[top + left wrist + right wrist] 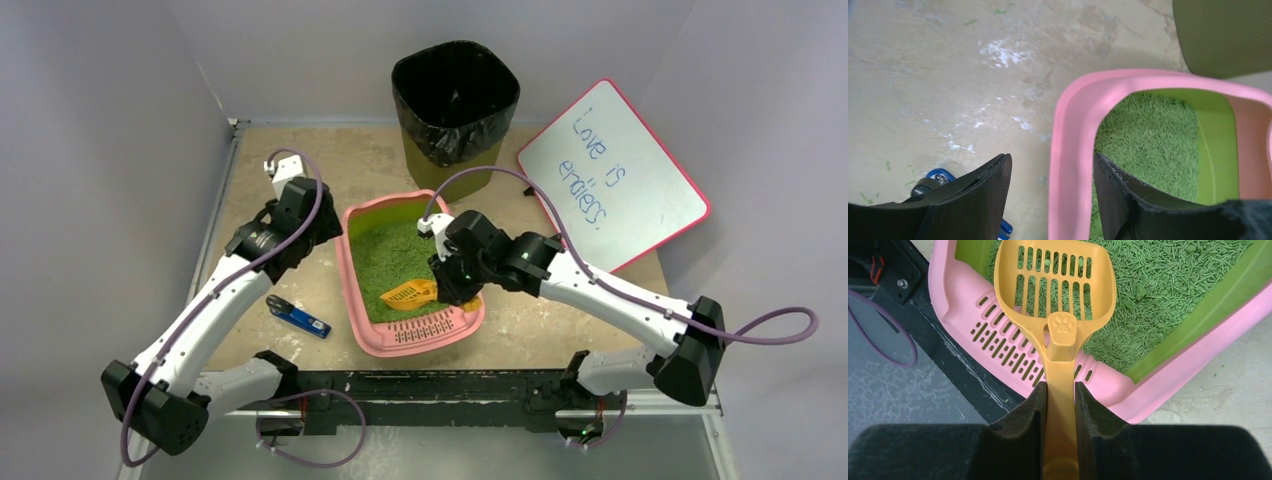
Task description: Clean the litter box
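the pink litter box [352, 285] sits mid-counter [290, 180] between my two arms, its slotted grate lip toward the near edge and its far end just beside the olive bin [455, 100] with the black bag. green litter [395, 258] fills it.

my left jaws stand apart, straddling the box's left rim [1068, 165] without gripping it: one side hangs over the bare counter [948, 75], the other over the litter [1148, 135]. a small blue object [298, 317] lies on the counter just left of the box.

my right jaws are clamped on the handle of the orange scoop [1055, 285]. its slotted head reaches over the litter [1168, 280] just past the grate lip [998, 340]; i cannot tell whether it touches the grains. a whiteboard [610, 175] leans at the far right.
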You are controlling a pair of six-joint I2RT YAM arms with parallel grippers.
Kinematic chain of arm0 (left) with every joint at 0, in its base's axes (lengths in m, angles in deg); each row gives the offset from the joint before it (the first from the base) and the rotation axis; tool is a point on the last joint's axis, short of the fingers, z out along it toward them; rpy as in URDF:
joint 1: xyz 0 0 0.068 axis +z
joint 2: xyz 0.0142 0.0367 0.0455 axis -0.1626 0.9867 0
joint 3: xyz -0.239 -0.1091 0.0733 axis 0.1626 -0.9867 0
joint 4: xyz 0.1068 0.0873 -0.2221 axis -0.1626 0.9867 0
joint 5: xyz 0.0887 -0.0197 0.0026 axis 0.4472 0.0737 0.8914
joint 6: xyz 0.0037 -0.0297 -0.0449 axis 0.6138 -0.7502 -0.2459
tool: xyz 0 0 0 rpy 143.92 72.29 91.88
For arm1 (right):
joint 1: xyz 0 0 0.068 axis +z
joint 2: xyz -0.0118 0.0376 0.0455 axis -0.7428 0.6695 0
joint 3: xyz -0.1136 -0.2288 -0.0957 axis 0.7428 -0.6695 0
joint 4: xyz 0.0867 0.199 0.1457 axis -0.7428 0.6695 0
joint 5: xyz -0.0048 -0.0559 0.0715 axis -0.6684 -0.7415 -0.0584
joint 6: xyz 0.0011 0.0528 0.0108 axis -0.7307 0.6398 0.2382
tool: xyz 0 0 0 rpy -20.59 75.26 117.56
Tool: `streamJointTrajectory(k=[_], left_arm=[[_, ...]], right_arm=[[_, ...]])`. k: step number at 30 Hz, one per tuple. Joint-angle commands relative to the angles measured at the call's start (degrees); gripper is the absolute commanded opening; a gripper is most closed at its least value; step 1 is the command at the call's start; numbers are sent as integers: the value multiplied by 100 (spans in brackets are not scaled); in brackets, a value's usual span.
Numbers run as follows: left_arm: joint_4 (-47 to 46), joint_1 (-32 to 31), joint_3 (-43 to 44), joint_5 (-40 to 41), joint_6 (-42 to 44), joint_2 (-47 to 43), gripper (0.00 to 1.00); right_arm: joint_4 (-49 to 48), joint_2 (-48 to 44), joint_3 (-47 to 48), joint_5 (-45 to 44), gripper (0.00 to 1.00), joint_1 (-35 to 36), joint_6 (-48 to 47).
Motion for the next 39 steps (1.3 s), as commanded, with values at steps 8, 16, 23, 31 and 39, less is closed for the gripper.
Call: streamJointTrajectory(k=[8,16,23,31,39], left_arm=[[-510,41,-853,1610,491,-1426,64],[-792,40,-1209,1768,666,-1825,64],[-825,44,-1245,1760,677,-1955,64],[-828,42,-1251,1711,695,-1967,64],[-846,43,-1265,1702,710,-2004,64]], right_arm=[[1003,742,950,277,0,18,-760],[954,1077,1514,-286,0,18,-621],[602,1354,1747,-748,0,15,-536],[464,2048,2220,-900,0,17,-562],[140,2465,2410,-1135,0,40,-238]])
